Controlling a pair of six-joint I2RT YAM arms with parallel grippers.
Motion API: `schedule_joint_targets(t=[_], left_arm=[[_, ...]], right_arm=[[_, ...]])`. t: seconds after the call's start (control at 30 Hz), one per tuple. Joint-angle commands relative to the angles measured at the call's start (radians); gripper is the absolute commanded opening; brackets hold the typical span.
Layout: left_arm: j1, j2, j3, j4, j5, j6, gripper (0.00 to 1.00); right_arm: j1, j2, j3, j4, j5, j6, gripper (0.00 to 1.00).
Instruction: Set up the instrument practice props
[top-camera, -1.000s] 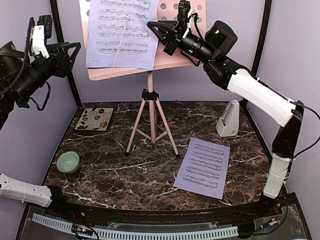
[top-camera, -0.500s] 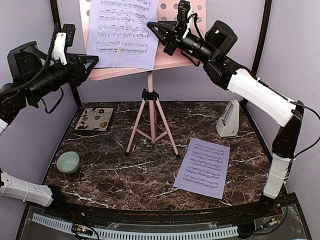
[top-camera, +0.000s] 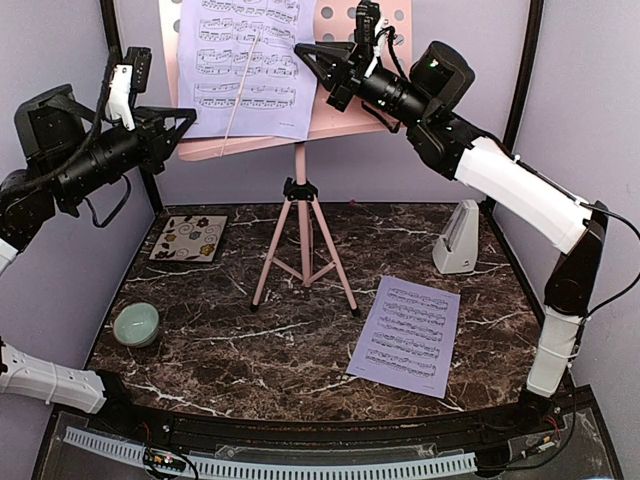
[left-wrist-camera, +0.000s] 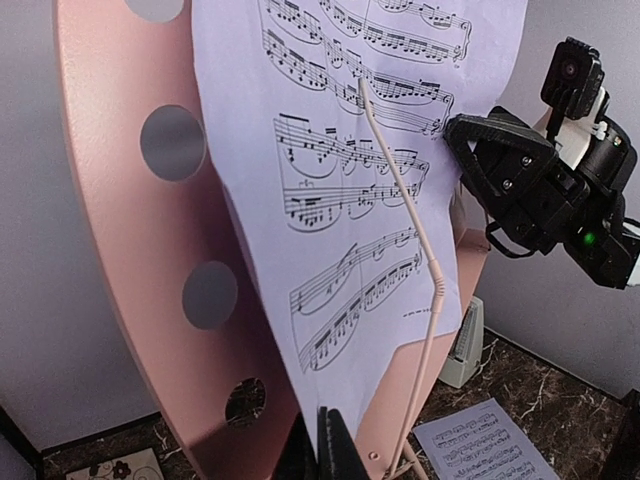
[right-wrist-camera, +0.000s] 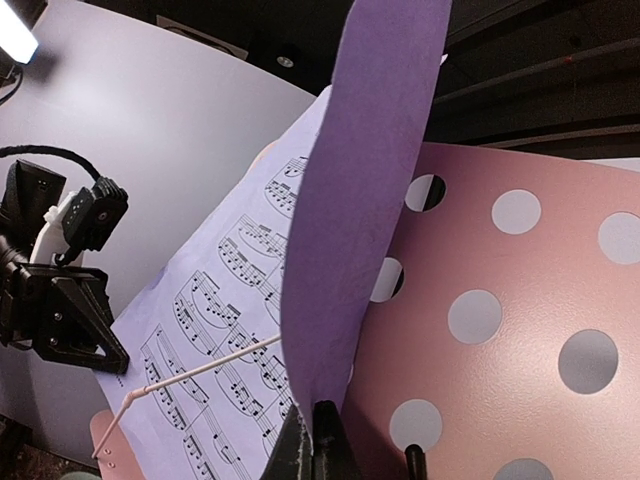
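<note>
The pink music stand (top-camera: 302, 240) rises on tripod legs at the middle back of the table. One sheet-music page (top-camera: 245, 70) leans on its perforated desk (left-wrist-camera: 130, 250) under a thin pink wire arm (left-wrist-camera: 410, 230). My left gripper (left-wrist-camera: 330, 445) is shut on that page's lower left edge. My right gripper (right-wrist-camera: 318, 430) is shut on the page's right edge, which curls forward (right-wrist-camera: 360, 200). In the top view the left gripper (top-camera: 190, 119) and right gripper (top-camera: 299, 48) flank the page. A second page (top-camera: 405, 337) lies flat on the table. The metronome (top-camera: 458, 240) stands at the right back.
A pale green bowl (top-camera: 136, 324) sits near the table's left front. A floral coaster (top-camera: 189, 237) lies at the left back. Black frame posts (top-camera: 520, 90) and purple walls close in both sides and the back.
My left arm has swung right to the stand's left side. Its jaws have closed on the page's edge. The right arm has kept its grip without moving.
</note>
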Motion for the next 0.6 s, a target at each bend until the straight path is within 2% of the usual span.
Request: schedule_joint_targets(t=[0.0,0.3,0.57], left_arm=[[0.006,-0.027,-0.041,0.035,-0.049,-0.016,0.0],[0.006,-0.082,-0.16,0.095,-0.103,-0.074,0.0],[0.006,-0.099,-0.172,0.09,-0.14,-0.07,0.0]], right_arm=[[-0.002,-0.002,-0.003,-0.035,0.034,0.017,0.0],[0.01,0.01,0.014,-0.007,0.091,0.026,0.0],[0.02,0.026,0.022,0.011,0.111,0.022,0.0]])
